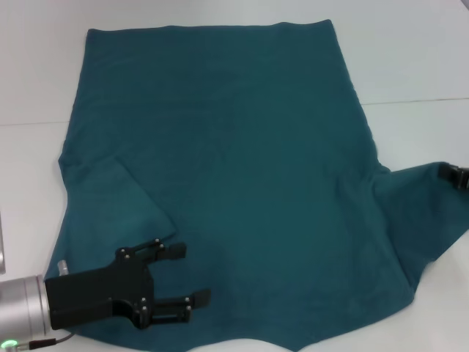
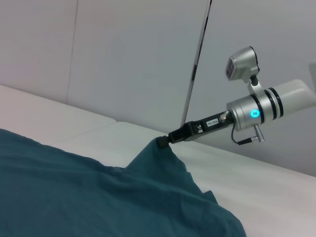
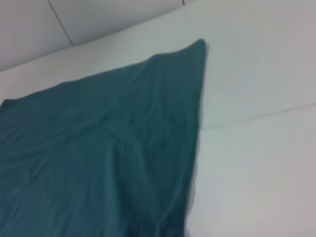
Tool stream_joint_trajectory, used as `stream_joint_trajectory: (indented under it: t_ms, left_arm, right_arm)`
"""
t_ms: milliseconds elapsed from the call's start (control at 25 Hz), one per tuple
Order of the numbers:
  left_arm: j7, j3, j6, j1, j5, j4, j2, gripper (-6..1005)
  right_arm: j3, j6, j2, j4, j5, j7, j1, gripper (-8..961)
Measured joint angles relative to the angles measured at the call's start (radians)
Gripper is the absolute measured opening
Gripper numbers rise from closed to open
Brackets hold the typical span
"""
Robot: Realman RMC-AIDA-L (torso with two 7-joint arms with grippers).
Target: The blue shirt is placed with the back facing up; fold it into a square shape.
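Head view: the big dark teal-blue soft-fabric shirt (image 1: pixel 242 176) lies mostly unfolded, only its left sleeve tucked in. Left gripper (image 1: pixel 176 275) hovers with jaws apart; right gripper (image 1: pixel 456 176) pinches the right sleeve.

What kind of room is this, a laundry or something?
More likely a robot test lab: a bare white table, plain grey wall panels, and one blue shirt between the left gripper and right gripper.

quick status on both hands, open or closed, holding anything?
Left hand: open, over the blue shirt's near left corner, holding nothing.
Right hand: closed on the shirt's right sleeve tip, lifting it off the table.
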Motion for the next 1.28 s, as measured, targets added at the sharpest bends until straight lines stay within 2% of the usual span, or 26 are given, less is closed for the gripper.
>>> stream_joint_trajectory:
  t_ms: [360, 640, 840, 1080, 1280]
  left_arm:
    - [-0.01, -0.002, 0.001, 0.001, -0.002, -0.002, -0.002, 907]
    - [-0.012, -0.004, 0.0, 0.001, -0.012, -0.002, -0.002, 906]
    - [-0.014, -0.004, -0.003, 0.001, -0.013, -0.002, -0.002, 906]
    - [-0.015, -0.007, -0.004, 0.001, -0.014, -0.002, 0.0, 905]
    - [-0.015, -0.007, -0.006, 0.001, -0.014, -0.002, 0.0, 907]
  right_arm:
    - [-0.005, 0.04, 0.007, 0.009, 0.113, -0.112, 0.02, 23]
    - [-0.009, 0.032, 0.008, 0.015, 0.118, -0.118, 0.049, 25]
    - [-0.01, 0.028, 0.017, 0.016, 0.115, -0.118, 0.049, 27]
    - [-0.01, 0.028, 0.005, 0.016, 0.112, -0.101, 0.032, 29]
    - [-0.012, 0.013, 0.003, 0.012, 0.097, -0.093, 0.018, 31]
